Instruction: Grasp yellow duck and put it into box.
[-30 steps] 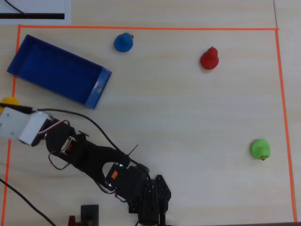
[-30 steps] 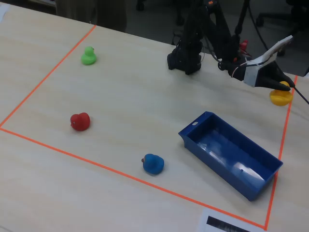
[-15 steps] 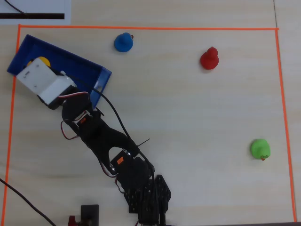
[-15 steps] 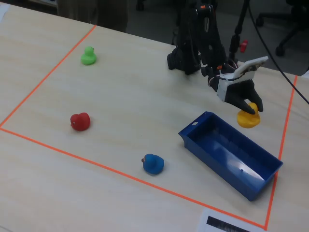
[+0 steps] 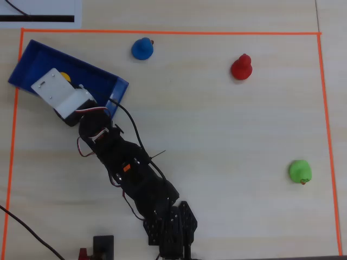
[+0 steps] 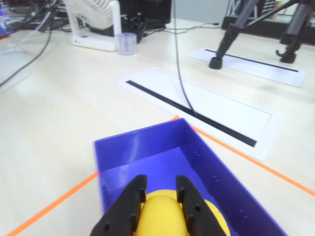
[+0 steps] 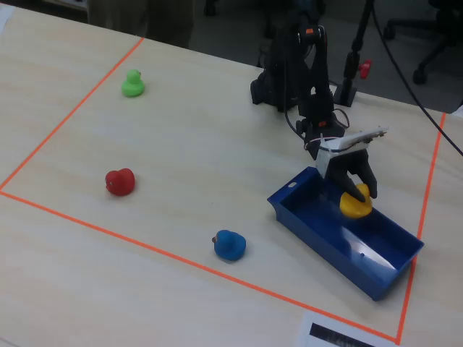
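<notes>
The yellow duck (image 6: 160, 215) is clamped between the black fingers of my gripper (image 6: 160, 189), which is shut on it. In the fixed view the yellow duck (image 7: 355, 205) hangs inside the outline of the blue box (image 7: 391, 262), just above its floor, under the gripper (image 7: 357, 189). From overhead only a sliver of the yellow duck (image 5: 65, 77) shows beside the white wrist housing, over the box (image 5: 38, 62). In the wrist view the box (image 6: 142, 147) lies directly below and ahead.
A blue duck (image 5: 142, 49), a red duck (image 5: 241, 67) and a green duck (image 5: 300, 171) stand inside the orange tape border (image 5: 173, 33). Outside it lie a white sheet with a black bar (image 6: 197, 110), a fan (image 6: 93, 22) and tripod legs (image 6: 221, 46).
The arm carried the yellow duck from beside the tape line at the table edge, over the box's long wall, to a spot inside the box and lower down.
</notes>
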`<state>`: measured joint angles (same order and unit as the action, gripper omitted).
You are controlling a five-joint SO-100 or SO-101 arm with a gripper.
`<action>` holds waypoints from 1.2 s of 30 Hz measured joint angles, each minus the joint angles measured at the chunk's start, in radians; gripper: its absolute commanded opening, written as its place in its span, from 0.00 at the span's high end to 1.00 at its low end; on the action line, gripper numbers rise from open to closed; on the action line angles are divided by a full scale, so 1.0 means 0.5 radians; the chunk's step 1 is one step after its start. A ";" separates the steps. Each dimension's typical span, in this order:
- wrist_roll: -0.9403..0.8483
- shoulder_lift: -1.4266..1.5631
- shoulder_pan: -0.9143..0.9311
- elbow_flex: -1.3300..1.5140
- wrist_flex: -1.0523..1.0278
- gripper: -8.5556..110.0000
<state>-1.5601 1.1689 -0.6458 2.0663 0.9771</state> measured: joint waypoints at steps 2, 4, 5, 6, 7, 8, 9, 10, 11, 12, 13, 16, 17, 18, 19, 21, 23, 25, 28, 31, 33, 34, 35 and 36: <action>-0.003 -0.028 0.025 -0.052 -0.006 0.93; -0.018 -0.046 0.046 -0.120 -0.046 0.92; -0.025 -0.049 0.058 -0.144 -0.061 0.91; -0.031 -0.049 0.067 -0.153 -0.074 0.90; -0.037 -0.049 0.074 -0.160 -0.077 0.89; -0.046 -0.049 0.080 -0.160 -0.077 0.88; -0.055 -0.049 0.086 -0.160 -0.077 0.86; -0.064 -0.055 0.092 -0.160 -0.077 0.84; -0.067 -0.061 0.095 -0.160 -0.077 0.81; -0.077 -0.067 0.095 -0.160 -0.077 0.80; -0.083 -0.071 0.095 -0.160 -0.077 0.78; -0.083 -0.067 0.101 -0.160 -0.077 0.74; -0.083 -0.071 0.101 -0.160 -0.077 0.73; -0.092 -0.071 0.101 -0.160 -0.077 0.72; -0.092 -0.071 0.101 -0.160 -0.077 0.72; -0.095 -0.071 0.101 -0.160 -0.077 0.73; -0.095 -0.071 0.101 -0.160 -0.077 0.75; -0.098 -0.071 0.101 -0.160 -0.077 0.80; -0.086 -0.031 0.101 -0.160 -0.098 0.88; -0.049 0.138 0.107 -0.160 -0.239 0.92; -0.034 0.270 0.135 -0.160 -0.341 0.93; -0.028 0.337 0.156 -0.160 -0.393 0.93; -0.015 0.411 0.184 -0.160 -0.448 0.93; -0.003 0.485 0.218 -0.160 -0.503 0.93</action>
<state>-1.5616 1.4113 -0.5369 1.9865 0.7256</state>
